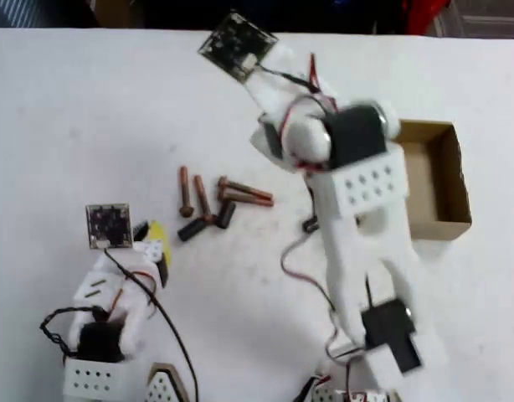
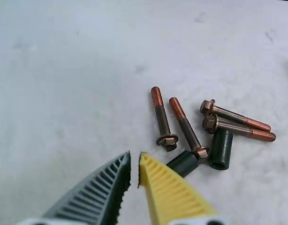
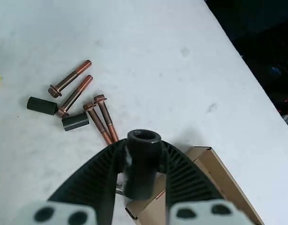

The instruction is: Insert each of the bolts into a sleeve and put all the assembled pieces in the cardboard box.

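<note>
We log the left end effector (image 2: 134, 155) low over the table (image 2: 64, 70), its grey and yellow fingers clenched together with nothing between them. Just beyond its tips lie two loose sleeves (image 2: 221, 149) on their sides, one touching a bolt head. Four bolts (image 2: 160, 117) lie with them: two side by side, and two touching each other beside the second sleeve. None is in a sleeve yet. Farther on, the right end effector (image 3: 143, 146) grasps a third sleeve (image 3: 143, 168), its bore open toward the wrist camera. The cardboard box (image 1: 458, 177) sits at the table's right side, well apart from the bolts.
</note>
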`<state>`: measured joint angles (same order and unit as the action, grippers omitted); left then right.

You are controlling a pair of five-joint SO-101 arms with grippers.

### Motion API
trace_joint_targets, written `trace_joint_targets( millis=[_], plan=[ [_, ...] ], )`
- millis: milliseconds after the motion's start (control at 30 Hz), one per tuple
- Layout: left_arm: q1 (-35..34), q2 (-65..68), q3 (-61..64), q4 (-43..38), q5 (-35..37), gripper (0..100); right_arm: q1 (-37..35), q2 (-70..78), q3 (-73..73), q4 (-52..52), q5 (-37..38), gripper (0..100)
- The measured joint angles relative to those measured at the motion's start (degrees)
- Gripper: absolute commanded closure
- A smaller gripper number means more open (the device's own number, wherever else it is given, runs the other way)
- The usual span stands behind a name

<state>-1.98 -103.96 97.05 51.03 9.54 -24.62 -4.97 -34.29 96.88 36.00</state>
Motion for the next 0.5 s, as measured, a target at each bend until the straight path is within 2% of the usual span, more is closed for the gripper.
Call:
trace_joint_targets(
  millis=[300,500],
  plan=[
    [0.0,0.0,0.0,0.0,0.0,93,-0.6,-21.2,18.6,-0.3,0.0,98.1],
    [0.0,0.0,0.0,0.0,0.0,93,-0.8,-34.1,32.5,-4.0,0.0,98.1]
  ],
)
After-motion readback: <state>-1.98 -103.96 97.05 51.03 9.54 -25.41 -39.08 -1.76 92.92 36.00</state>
